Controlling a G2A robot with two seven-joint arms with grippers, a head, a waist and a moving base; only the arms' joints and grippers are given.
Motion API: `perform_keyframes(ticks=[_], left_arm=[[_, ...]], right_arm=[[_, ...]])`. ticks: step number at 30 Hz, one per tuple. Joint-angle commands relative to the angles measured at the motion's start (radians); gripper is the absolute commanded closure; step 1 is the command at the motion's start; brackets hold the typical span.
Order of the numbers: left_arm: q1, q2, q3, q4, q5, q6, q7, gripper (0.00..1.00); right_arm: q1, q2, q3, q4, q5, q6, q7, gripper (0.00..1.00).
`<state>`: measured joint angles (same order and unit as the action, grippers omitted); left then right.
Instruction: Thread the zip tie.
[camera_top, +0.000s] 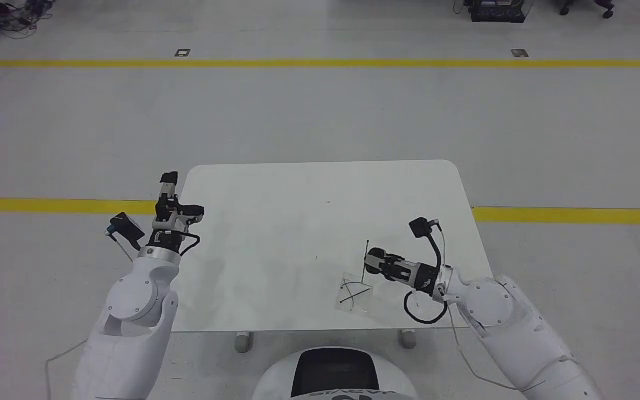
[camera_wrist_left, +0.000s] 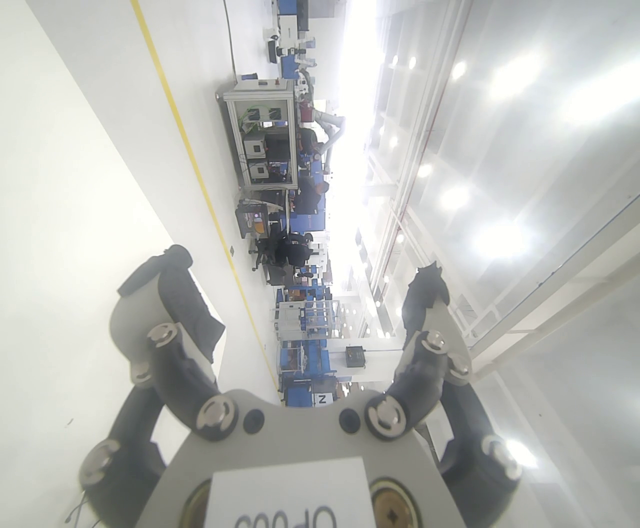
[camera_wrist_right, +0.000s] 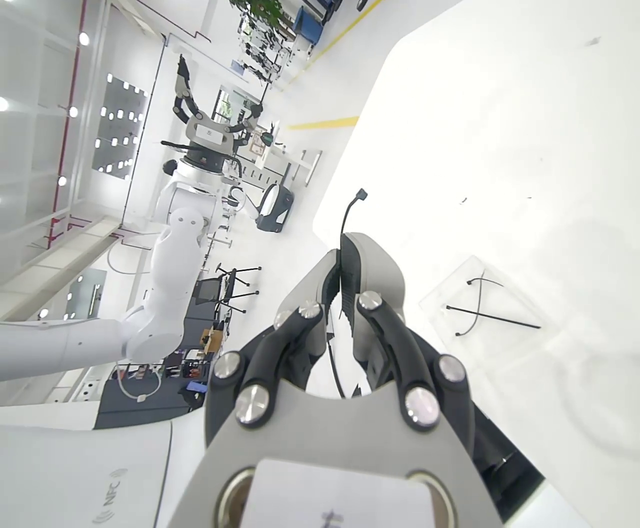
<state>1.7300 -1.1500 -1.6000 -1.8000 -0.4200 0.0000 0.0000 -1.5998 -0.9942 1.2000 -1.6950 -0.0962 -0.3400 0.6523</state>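
Floor (camera_top: 320, 120): pale grey; two yellow lines (camera_top: 300, 63) cross it
Table (camera_top: 300, 220): white, rounded corners; under the right jaws
Rack (camera_wrist_left: 260, 140): open-framed; far past the left jaws; blue benches (camera_wrist_left: 305, 360) near it
Ceiling lights (camera_wrist_left: 500, 240): bright rows; past the left jaws

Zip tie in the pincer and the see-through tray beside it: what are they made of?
The thin black zip tie looks like matte, bendy plastic, curving out of the right pincer. The flat clear tray seems glossy transparent plastic; the white table shows through.
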Motion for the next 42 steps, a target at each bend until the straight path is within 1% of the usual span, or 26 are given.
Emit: perform_keyframes(ticks=[1, 6, 7, 10, 12, 16, 19, 22, 42], left_arm=[[0.000, 0.000, 0.000, 0.000, 0.000, 0.000, 0.000, 0.00], [0.000, 0.000, 0.000, 0.000, 0.000, 0.000, 0.000, 0.00], [0.000, 0.000, 0.000, 0.000, 0.000, 0.000, 0.000, 0.00], [0.000, 0.000, 0.000, 0.000, 0.000, 0.000, 0.000, 0.00], [0.000, 0.000, 0.000, 0.000, 0.000, 0.000, 0.000, 0.00], [0.000, 0.000, 0.000, 0.000, 0.000, 0.000, 0.000, 0.00], [0.000, 0.000, 0.000, 0.000, 0.000, 0.000, 0.000, 0.00], [0.000, 0.000, 0.000, 0.000, 0.000, 0.000, 0.000, 0.00], [0.000, 0.000, 0.000, 0.000, 0.000, 0.000, 0.000, 0.00]], right_arm=[[0.000, 0.000, 0.000, 0.000, 0.000, 0.000, 0.000, 1.00], [0.000, 0.000, 0.000, 0.000, 0.000, 0.000, 0.000, 1.00], [-0.002, -0.001, 0.001, 0.001, 0.006, 0.000, -0.015, 1.00], [-0.026, -0.008, 0.001, -0.012, 0.056, 0.000, -0.125, 1.00], [-0.041, -0.012, 0.000, -0.024, 0.077, 0.000, -0.176, 1.00], [-0.063, -0.020, -0.011, -0.038, 0.108, 0.000, -0.248, 1.00], [-0.069, -0.029, -0.025, -0.035, 0.140, 0.000, -0.300, 1.00], [-0.063, -0.038, -0.034, -0.021, 0.178, 0.000, -0.313, 1.00], [-0.063, -0.038, -0.034, -0.021, 0.178, 0.000, -0.313, 1.00]])
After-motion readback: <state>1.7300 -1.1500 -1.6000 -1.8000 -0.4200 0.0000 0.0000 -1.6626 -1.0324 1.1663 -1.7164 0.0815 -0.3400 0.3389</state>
